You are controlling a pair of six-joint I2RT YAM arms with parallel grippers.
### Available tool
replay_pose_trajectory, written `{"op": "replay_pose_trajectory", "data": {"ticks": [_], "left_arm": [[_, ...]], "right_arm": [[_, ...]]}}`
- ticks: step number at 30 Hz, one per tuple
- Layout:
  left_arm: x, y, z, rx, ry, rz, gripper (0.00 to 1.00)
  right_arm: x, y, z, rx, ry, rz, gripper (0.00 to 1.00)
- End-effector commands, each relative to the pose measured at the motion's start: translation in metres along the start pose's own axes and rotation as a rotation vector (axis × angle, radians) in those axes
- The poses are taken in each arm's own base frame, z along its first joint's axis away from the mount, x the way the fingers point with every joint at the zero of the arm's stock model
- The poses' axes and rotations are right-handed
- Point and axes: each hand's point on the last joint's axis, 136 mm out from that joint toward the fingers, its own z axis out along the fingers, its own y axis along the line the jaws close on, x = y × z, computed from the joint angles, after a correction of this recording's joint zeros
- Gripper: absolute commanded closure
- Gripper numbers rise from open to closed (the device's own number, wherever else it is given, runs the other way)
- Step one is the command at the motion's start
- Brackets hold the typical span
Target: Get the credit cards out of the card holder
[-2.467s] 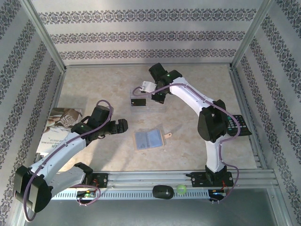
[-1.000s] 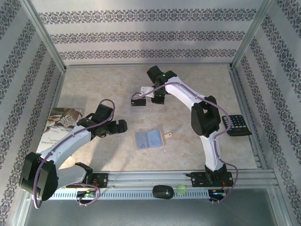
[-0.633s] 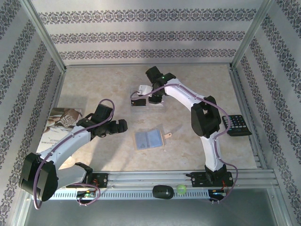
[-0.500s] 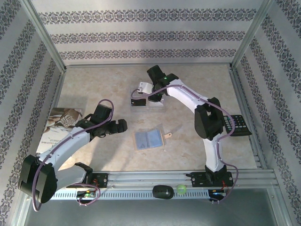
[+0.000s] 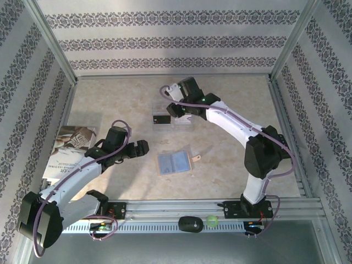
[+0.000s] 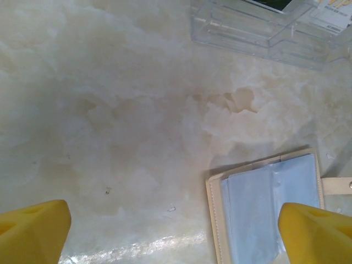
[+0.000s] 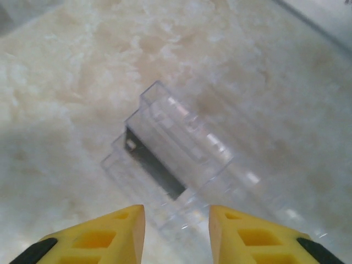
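Flat tan-brown card holder lies open, blue-grey inside up, on beige marbled table. Black card and pale whitish card sit in clear plastic tray beyond. R gripper above tray, fingers apart, empty; L gripper spread wide, empty, by holder's left edge.

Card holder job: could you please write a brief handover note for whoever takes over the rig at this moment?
Left gripper: open, empty, over the marbled table beside the flat tan-brown card holder.
Right gripper: open, empty, above the clear plastic tray.
The holder lies open; its pale blue pockets look empty.
The thin black card lies in the tray, the pale whitish card at the tray's right end.
Left to do: probably picking up or moving the card holder.
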Motion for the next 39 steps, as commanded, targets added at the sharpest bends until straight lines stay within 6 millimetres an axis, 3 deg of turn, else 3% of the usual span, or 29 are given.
{"op": "replay_pose_trajectory", "data": {"ticks": [1, 6, 8, 12, 18, 29, 34, 39], "left_arm": [[-0.004, 0.001, 0.0, 0.012, -0.025, 0.0, 0.06], [0.008, 0.015, 0.0, -0.02, -0.03, -0.008, 0.05], [0.013, 0.018, 0.0, -0.02, -0.024, -0.01, 0.04], [0.02, 0.019, 0.005, -0.011, 0.002, -0.018, 0.04], [0.022, 0.017, 0.006, 0.007, 0.004, -0.035, 0.04], [0.027, 0.015, 0.007, 0.027, 0.015, -0.045, 0.06], [0.027, 0.008, 0.007, 0.062, 0.025, -0.034, 0.11], [0.032, -0.007, 0.011, 0.111, 0.038, -0.011, 0.19]], "right_arm": [[0.044, 0.039, 0.01, -0.047, 0.088, 0.227, 0.61], [0.131, 0.092, 0.025, -0.001, 0.313, 0.129, 0.62], [0.155, 0.108, 0.026, 0.018, 0.357, 0.092, 0.62], [0.182, 0.136, 0.024, 0.009, 0.387, 0.032, 0.61], [0.196, 0.158, 0.034, 0.014, 0.443, -0.066, 0.6], [0.216, 0.157, 0.047, 0.028, 0.507, -0.1, 0.61], [0.219, 0.158, 0.05, 0.013, 0.494, -0.082, 0.79], [0.199, 0.162, 0.048, -0.039, 0.383, -0.043, 0.96]]}}
